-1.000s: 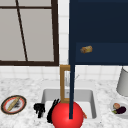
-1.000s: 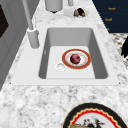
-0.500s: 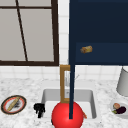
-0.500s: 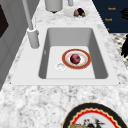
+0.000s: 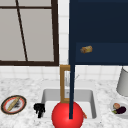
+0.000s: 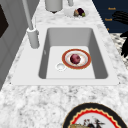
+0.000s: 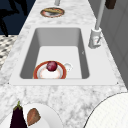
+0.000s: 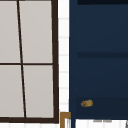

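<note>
My left hand (image 5: 39, 109) hovers in front of the counter, on the room side, holding nothing. Black straight, spread fingers (image 6: 124, 46) of a hand show at the room-side edge of the left side view, and the fingers (image 7: 13, 8) show again in the right side view. In the sink basin lies a red-rimmed plate (image 6: 85, 63) with a dark red round fruit (image 6: 75, 58) on it. A big red round shape (image 5: 67, 115) stands at the sink's front in the front view. A small brown roll (image 5: 86, 49) sits inside the navy wall cabinet (image 5: 100, 30).
The cabinet's open door (image 5: 72, 82) hangs edge-on over the sink. A patterned plate (image 5: 13, 104) with a bread stick lies on the left counter. A white plate (image 5: 119, 108) with an aubergine (image 7: 17, 117) sits on the right, and a grey pot (image 5: 123, 82) behind it. The tap (image 6: 32, 35) stands at the back.
</note>
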